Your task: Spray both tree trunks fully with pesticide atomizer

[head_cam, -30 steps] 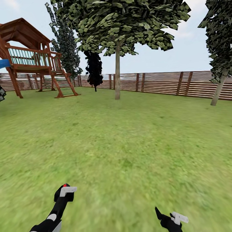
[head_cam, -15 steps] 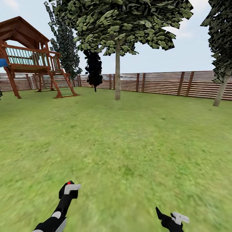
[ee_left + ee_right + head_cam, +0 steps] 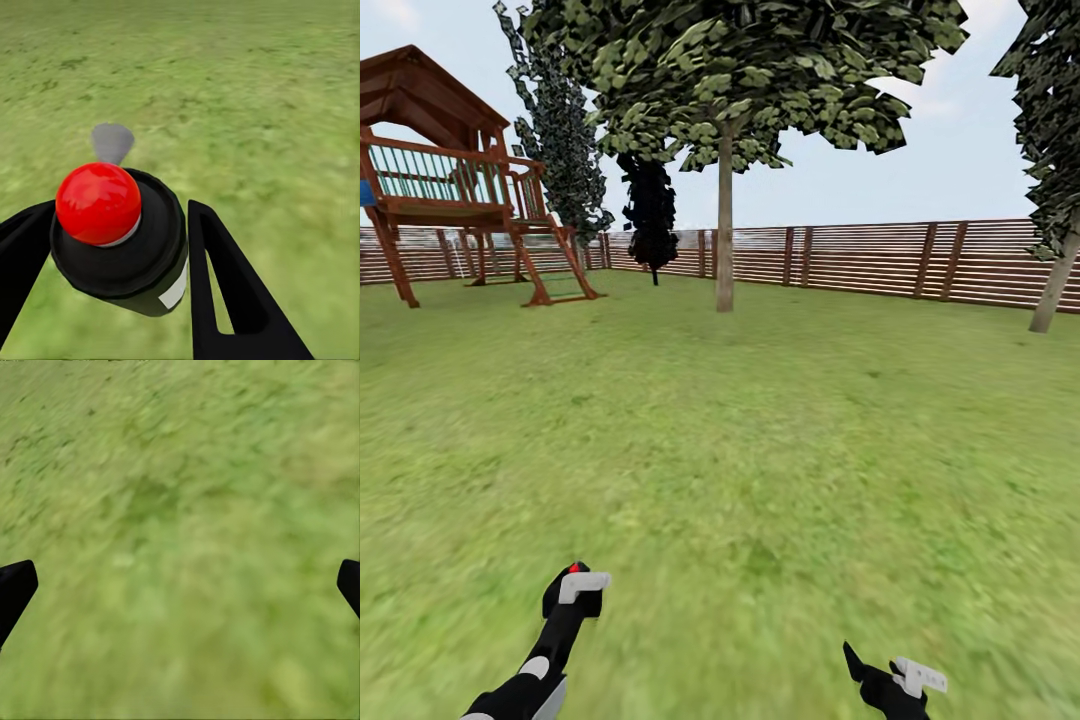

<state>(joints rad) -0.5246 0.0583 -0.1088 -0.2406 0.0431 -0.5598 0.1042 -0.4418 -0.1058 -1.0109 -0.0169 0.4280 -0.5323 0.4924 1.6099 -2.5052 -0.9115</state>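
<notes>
Left gripper (image 3: 120,247) clamped on pesticide atomizer (image 3: 112,225), 7 o'clock. Right gripper (image 3: 180,585) fingers apart, 5 o'clock. Tree trunk (image 3: 725,225) at 12, open grass between. Playset (image 3: 450,190) at 10; fence (image 3: 860,258) behind.

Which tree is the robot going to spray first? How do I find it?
Look along the brown slatted fence to the middle of the lawn's far side. The tree there has a straight, bare grey-brown trunk and a light green crown, unlike the dark, narrow conifers beside it.

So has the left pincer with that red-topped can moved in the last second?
Yes: the left pincer holding the can has drifted right and slightly up, while the right pincer stayed put.
</notes>
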